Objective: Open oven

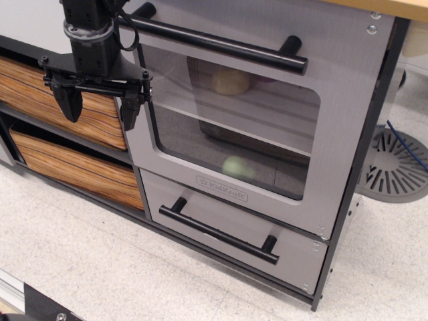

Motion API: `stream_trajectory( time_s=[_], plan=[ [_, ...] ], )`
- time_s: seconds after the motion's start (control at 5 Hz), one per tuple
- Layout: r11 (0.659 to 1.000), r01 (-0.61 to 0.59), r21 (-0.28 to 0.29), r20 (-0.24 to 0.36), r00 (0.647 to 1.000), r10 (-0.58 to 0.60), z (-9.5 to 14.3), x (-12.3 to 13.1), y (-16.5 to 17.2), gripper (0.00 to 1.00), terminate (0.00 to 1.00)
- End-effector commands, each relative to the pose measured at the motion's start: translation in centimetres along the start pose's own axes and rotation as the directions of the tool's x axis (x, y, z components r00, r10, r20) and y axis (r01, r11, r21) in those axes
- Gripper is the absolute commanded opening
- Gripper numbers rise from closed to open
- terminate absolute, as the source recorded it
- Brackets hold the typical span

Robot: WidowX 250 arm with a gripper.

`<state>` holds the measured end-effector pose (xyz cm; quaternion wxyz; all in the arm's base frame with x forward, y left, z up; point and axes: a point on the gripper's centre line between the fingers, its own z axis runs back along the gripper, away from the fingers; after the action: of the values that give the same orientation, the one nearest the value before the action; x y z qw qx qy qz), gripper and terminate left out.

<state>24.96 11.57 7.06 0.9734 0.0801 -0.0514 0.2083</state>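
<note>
Grey oven [234,134] (clear window, 2 black bar handles [214,41]) sits closed; gripper [99,105] hangs spread, grasping nothing.

The robot arm [90,30] came down from the upper left corner of the view, its grey cylindrical wrist held close to vertical. Below it a black crossbar carried the hand [98,103], which pointed straight down. Its two dark fingers [67,101] stood well apart, jaws spread wide with nothing between them. A black cable looped beside the wrist.
</note>
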Motion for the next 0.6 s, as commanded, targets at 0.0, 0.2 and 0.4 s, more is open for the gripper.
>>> stream_trajectory(
  time_s=[0.0, 0.2, 0.4],
  plan=[
    [1.0, 0.0, 0.0, 0.0, 1.0, 0.0, 0.0, 0.0, 0.0, 1.0, 0.0],
    [0.994, -0.082, -0.07, -0.004, 0.997, 0.082, 2.9, -0.1, 0.6, 1.0, 0.0],
    [0.979, -0.174, -0.109, -0.05, 0.984, 0.169, 5.9, 0.2, 1.1, 1.0, 0.0]
  ],
)
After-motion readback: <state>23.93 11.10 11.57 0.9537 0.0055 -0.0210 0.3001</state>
